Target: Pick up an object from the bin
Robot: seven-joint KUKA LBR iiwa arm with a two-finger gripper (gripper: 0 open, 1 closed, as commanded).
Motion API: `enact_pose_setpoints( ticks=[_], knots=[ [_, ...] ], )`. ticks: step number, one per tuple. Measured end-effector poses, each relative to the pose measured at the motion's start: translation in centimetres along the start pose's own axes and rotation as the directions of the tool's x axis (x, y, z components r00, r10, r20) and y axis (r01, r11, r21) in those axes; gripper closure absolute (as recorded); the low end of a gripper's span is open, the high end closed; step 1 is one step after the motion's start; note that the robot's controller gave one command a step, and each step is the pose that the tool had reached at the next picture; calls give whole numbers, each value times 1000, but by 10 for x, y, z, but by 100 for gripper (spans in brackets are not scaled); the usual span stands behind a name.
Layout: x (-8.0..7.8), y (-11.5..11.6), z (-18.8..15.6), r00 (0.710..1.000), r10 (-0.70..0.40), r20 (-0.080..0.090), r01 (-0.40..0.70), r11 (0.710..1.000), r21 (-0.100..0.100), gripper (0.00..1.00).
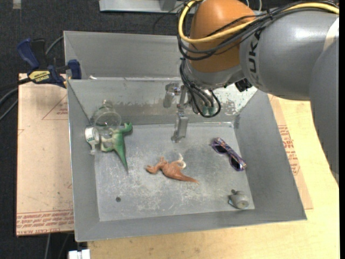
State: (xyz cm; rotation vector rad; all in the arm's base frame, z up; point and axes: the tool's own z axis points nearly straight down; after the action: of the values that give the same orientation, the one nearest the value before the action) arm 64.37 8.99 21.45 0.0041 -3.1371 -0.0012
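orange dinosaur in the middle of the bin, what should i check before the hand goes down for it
1. Orange plastic dinosaur toy lies alone on the floor of the grey metal bin, nothing on top of it: ok.
2. Hand lined up over it: not ok, it appears to hang nearer the back wall.
3. Hand open: cannot tell.
4. Green plastic dinosaur and clear cup, at the left, away from the likely path: ok.
5. Purple sunglasses, at the right, away from the likely path: ok.
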Motion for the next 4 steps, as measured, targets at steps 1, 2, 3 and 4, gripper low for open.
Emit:
enact_pose_setpoints(
  ticks=[1,2,3,4],
  knots=[
    [-1,-1,-5,1000,2,7,-2,1000,-1,0],
    [12,-13,52,994,110,-3,-110,994,0,0],
    [11,-5,49,991,-133,8,133,991,-1,0],
    [63,-36,118,996,94,-2,-94,996,-1,0]
  ],
)
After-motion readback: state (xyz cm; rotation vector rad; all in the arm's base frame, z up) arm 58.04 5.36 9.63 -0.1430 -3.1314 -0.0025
